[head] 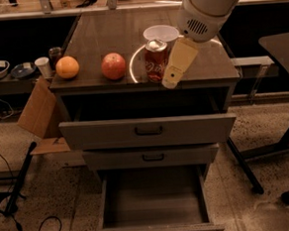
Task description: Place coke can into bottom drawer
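Coke can (155, 62) stands upright on the bench (101, 33), at the near edge, right of the apple (113, 66) and orange (67, 67); white bowl (161, 33) just behind. Pincer (173, 69) hangs just right of the can; spread or pressed, cannot tell. Bottom drawer (156, 206) pulled open.

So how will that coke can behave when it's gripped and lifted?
The coke can stands upright, so a sideways nudge from the gripper beside it could tip it. Its round body would probably roll then. Thin aluminium likely dents under a hard squeeze.
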Robot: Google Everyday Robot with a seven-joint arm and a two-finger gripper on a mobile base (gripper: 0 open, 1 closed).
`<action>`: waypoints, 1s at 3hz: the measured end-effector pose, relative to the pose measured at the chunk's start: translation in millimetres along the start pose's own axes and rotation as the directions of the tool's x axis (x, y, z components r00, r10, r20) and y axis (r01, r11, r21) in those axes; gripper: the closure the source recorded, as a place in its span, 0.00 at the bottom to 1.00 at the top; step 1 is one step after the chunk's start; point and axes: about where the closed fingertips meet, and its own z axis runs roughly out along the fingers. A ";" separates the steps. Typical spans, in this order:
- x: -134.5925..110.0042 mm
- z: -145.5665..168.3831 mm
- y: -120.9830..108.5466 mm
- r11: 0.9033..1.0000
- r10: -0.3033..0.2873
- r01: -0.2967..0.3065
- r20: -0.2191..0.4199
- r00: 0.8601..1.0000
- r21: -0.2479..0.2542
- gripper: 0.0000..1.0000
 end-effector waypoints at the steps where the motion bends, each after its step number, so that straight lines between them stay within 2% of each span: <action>1: -18.6 29.0 -18.3 0.999 -0.022 0.021 -0.016 1.000 -0.028 0.00; 2: -28.5 49.0 -29.8 0.995 -0.067 0.063 -0.042 0.997 -0.076 0.00; 3: -38.7 64.7 -43.5 0.986 -0.124 0.115 -0.074 0.989 -0.117 0.00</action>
